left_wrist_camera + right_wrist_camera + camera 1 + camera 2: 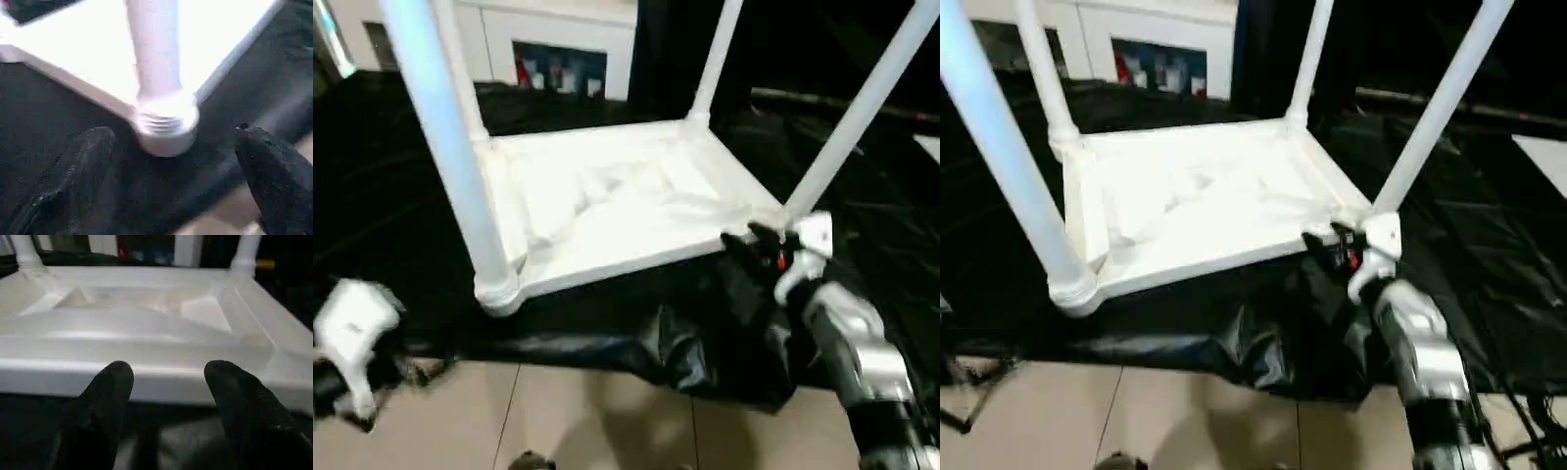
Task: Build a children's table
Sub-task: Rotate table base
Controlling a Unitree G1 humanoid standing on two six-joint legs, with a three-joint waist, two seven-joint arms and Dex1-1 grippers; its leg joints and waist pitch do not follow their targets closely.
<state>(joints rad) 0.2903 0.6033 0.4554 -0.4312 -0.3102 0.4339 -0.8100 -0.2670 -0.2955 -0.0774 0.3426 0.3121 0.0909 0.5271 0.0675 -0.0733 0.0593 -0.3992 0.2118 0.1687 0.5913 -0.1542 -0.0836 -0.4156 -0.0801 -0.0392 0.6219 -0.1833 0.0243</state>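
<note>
The children's table lies upside down on the black-draped surface, its white top [607, 211] ribbed side up. All of its legs stand in the corner sockets: near-left leg [450, 147], far-left [460, 69], far-right [715, 59] and near-right [862, 108]. My left gripper [171, 133] is open, a little short of the near-left socket [166, 127], where some screw thread shows at the leg's base. My right gripper [168, 367] is open too, its fingers [112, 382] facing the top's front rim [146, 377] close to the near-right corner, with nothing between them.
The black drape [685, 343] hangs in folds over the front edge above a tan tiled floor [587, 421]. A white cabinet [558, 39] stands behind. Cables [1528, 421] lie on the floor at the right.
</note>
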